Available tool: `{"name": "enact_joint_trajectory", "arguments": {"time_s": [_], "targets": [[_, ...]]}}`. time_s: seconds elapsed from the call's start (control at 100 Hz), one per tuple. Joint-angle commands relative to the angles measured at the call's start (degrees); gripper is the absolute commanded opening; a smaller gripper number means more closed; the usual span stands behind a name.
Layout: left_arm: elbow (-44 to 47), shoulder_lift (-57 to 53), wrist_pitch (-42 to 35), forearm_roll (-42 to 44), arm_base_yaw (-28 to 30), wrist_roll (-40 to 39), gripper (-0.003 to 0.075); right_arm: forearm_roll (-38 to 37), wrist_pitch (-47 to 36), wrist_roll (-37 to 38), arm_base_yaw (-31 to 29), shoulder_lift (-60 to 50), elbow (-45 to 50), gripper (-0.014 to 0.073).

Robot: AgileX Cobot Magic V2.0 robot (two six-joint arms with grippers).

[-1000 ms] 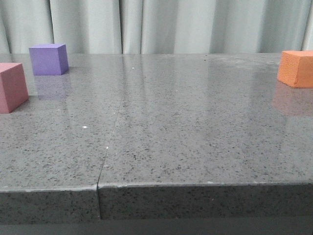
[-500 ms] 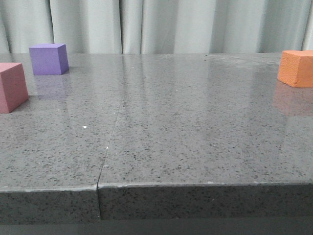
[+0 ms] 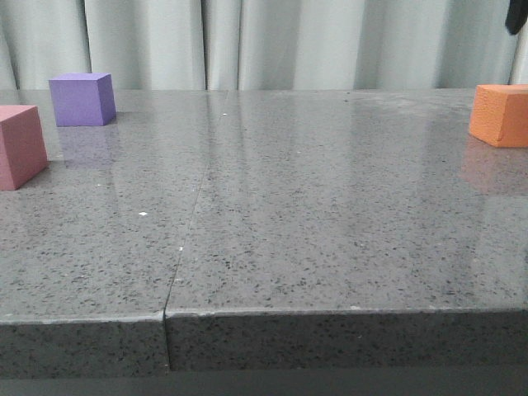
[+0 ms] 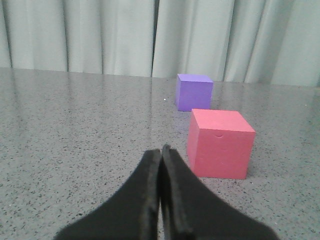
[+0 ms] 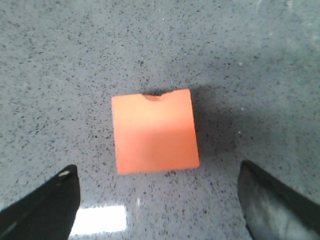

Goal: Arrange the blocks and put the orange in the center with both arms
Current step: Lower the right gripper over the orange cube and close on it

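Orange cube (image 5: 154,131) at far right of grey counter (image 3: 313,214), below right end effector (image 5: 160,200), fingers spread wide for straddling. Left end effector (image 4: 161,165) pinched closed, empty, near pink cube (image 4: 220,143); purple cube (image 4: 194,92) farther back.

Purple block (image 3: 81,99), pink block (image 3: 21,146), orange block (image 3: 500,115), all on a grey speckled desk (image 3: 313,223); black fingers (image 4: 161,200).
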Motion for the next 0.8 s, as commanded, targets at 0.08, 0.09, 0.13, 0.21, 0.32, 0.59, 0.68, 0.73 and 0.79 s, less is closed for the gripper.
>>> {"name": "enact_joint_trajectory", "arguments": {"time_s": [0.08, 0.09, 0.13, 0.21, 0.32, 0.59, 0.68, 0.73, 0.79], "targets": [[2.3, -1.6, -4.9, -0.5, 0.0, -0.1, -0.002, -1.0, 2.7, -1.0, -0.2, 4.4, -8.6, 0.0631], [2.3, -1.6, -4.9, -0.5, 0.0, -0.1, -0.002, -1.0, 2.8, -1.0, -0.2, 4.7, -9.0, 0.0631], [2.3, -1.6, -4.9, -0.5, 0.0, -0.1, -0.002, -1.0, 3.6, -1.0, -0.2, 6.1, -10.3, 0.0631], [2.3, -1.6, -4.9, -0.5, 0.0, -0.1, -0.002, -0.8, 4.5, -1.0, -0.2, 8.8, -12.1, 0.0631], [2.3, -1.6, -4.9, -0.5, 0.0, -0.1, -0.002, -0.8, 4.7, -1.0, -0.2, 11.4, -13.2, 0.0631], [2.3, -1.6, -4.9, -0.5, 0.0, -0.1, -0.002, -0.5, 4.6, -1.0, -0.2, 14.8, -13.2, 0.0631], [2.3, -1.6, -4.9, -0.5, 0.0, -0.1, -0.002, -0.5, 4.5, -1.0, -0.2, 14.9, -13.2, 0.0608], [2.3, -1.6, -4.9, -0.5, 0.0, -0.1, -0.002, -0.5, 4.5, -1.0, -0.2, 14.9, -13.2, 0.0562], [2.3, -1.6, -4.9, -0.5, 0.0, -0.1, -0.002, -0.5, 4.5, -1.0, -0.2, 14.9, -13.2, 0.0484]]}}
